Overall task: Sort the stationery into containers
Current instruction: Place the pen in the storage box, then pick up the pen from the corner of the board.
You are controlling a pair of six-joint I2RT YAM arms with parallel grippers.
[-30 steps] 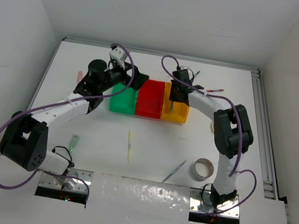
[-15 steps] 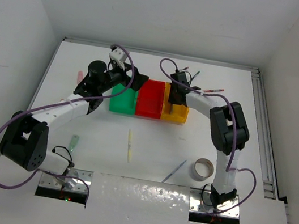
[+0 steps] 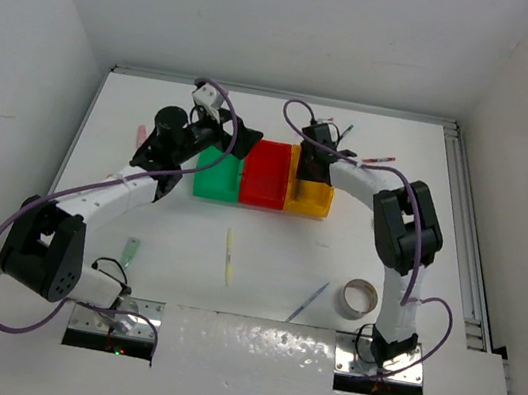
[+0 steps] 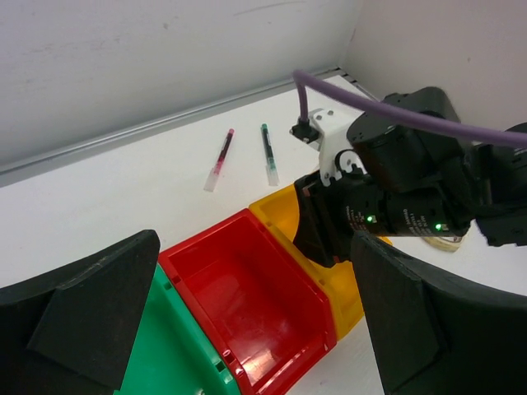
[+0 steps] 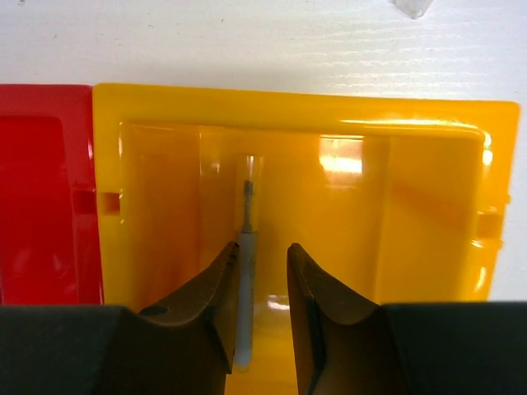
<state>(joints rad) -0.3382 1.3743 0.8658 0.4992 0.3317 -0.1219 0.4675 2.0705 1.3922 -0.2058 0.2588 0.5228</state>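
The matte white table carries the three containers joined in a row: green bin, red bin and yellow bin. The step in hand looks like dropping a pen into the yellow one. The left gripper hangs spread wide above the green and red bins with nothing between its fingers, and is best left out of the way there. The right gripper points down into the yellow bin with its jaws slightly parted. The grey pen sits between them, against one finger with a gap to the other, so it appears loose rather than pinched. To finish well, the jaws should widen until the pen drops free, then the wrist should lift straight up so no finger drags it over the rim. The bins are glossy hard plastic with thin straight walls, the yellow one translucent and glaring, and a round pen will likely slide and roll on that floor. The pen is a slim smooth cylinder with a clear cap. A beige tape roll and a pale yellow pen lie loose on the table.
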